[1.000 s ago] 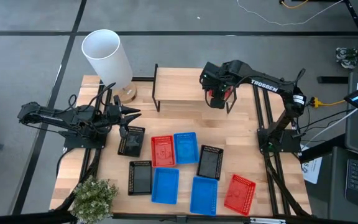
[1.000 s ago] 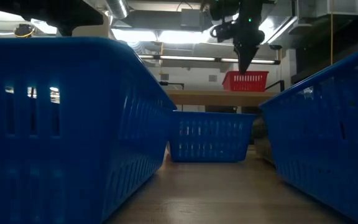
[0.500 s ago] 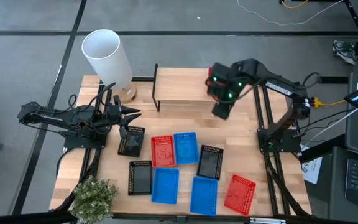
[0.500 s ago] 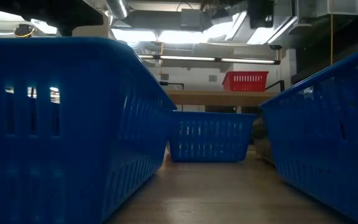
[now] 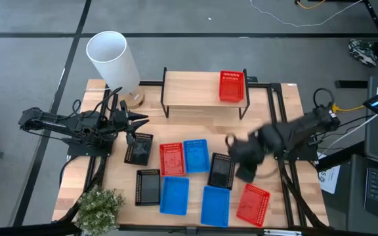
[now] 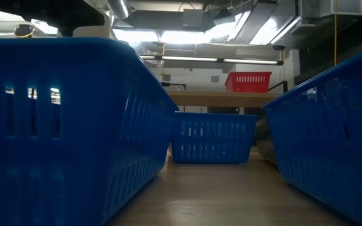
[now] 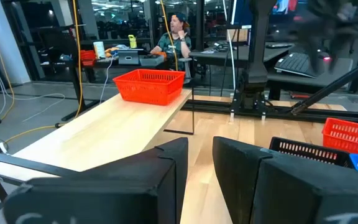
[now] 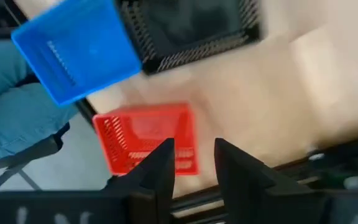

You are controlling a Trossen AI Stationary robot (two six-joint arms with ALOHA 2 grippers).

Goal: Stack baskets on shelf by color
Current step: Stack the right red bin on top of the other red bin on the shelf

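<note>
One red basket (image 5: 231, 86) stands on the right end of the wooden shelf (image 5: 195, 92); it also shows in the low view (image 6: 248, 81) and the left wrist view (image 7: 149, 84). The other baskets lie on the table: black ones (image 5: 138, 149) (image 5: 147, 186) (image 5: 222, 170), blue ones (image 5: 196, 156) (image 5: 174, 195) (image 5: 215, 205), red ones (image 5: 172, 158) (image 5: 253, 203). My right gripper (image 5: 243, 169) is blurred, open and empty, above the table's near right; its wrist view shows its fingers (image 8: 194, 165) over the near-right red basket (image 8: 148, 140). My left gripper (image 5: 135, 122) waits open at the table's left.
A white lamp shade (image 5: 113, 59) stands at the far left corner and a plant (image 5: 100, 206) at the near left corner. Black frame posts (image 5: 277, 124) run along the right edge. A person (image 7: 178, 37) sits in the room beyond the shelf.
My right gripper has come away from the red basket, which stays on the shelf's right end. It has risen and swung fast toward the table's near edge, and is now above the near-right baskets.
</note>
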